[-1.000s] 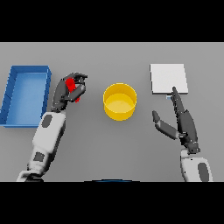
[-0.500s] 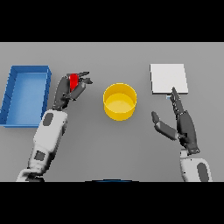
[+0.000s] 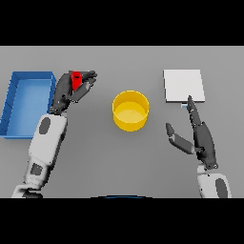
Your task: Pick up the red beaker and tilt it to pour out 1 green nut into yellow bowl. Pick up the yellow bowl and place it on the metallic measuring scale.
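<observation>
The left hand (image 3: 71, 90) is clenched round the red beaker (image 3: 76, 80), well left of the yellow bowl (image 3: 130, 110) and just right of the blue bin (image 3: 26, 102). The beaker is not over the bowl, so I judge that tilting here would drop the nut onto the desk (image 3: 119, 157). A steep tilt could also spill more than one nut. The scale (image 3: 183, 86) lies up and right of the bowl. The right hand (image 3: 200, 136) hangs released, right of the bowl, fingers straight, tips at the scale's near edge. Fingers cover most of the beaker; its mouth and the nuts inside cannot be made out.
</observation>
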`<control>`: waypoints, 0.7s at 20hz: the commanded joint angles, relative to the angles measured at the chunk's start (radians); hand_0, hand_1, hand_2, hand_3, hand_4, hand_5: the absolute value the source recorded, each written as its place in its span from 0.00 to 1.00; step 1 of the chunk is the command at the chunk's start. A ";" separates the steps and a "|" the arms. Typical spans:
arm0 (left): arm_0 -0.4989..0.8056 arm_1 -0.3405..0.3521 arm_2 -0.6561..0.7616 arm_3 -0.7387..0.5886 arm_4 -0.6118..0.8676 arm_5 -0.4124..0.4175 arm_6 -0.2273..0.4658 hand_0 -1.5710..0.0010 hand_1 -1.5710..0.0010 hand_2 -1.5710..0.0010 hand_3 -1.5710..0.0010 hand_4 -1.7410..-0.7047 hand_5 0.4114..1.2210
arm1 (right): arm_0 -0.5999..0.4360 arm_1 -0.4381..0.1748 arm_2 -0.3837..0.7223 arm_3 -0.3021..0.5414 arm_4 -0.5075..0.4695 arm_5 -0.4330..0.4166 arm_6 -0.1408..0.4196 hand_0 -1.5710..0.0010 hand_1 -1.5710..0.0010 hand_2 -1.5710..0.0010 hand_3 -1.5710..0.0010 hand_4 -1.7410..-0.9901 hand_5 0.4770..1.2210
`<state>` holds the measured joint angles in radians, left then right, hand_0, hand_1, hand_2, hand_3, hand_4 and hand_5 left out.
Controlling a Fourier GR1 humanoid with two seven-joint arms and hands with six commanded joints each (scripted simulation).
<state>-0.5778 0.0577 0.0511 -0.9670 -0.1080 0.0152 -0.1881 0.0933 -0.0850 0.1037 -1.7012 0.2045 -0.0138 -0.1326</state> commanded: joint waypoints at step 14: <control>-0.150 0.137 -0.304 -0.061 -0.380 -0.082 0.232 0.00 0.00 0.00 0.00 0.00 0.89 | -0.015 -0.004 0.004 0.002 0.014 0.001 0.033 1.00 1.00 1.00 1.00 0.75 0.26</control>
<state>-0.7284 0.1939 -0.2528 -1.0282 -0.4878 -0.0665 0.0442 0.0783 -0.0889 0.1083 -1.6988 0.2187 -0.0128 -0.0997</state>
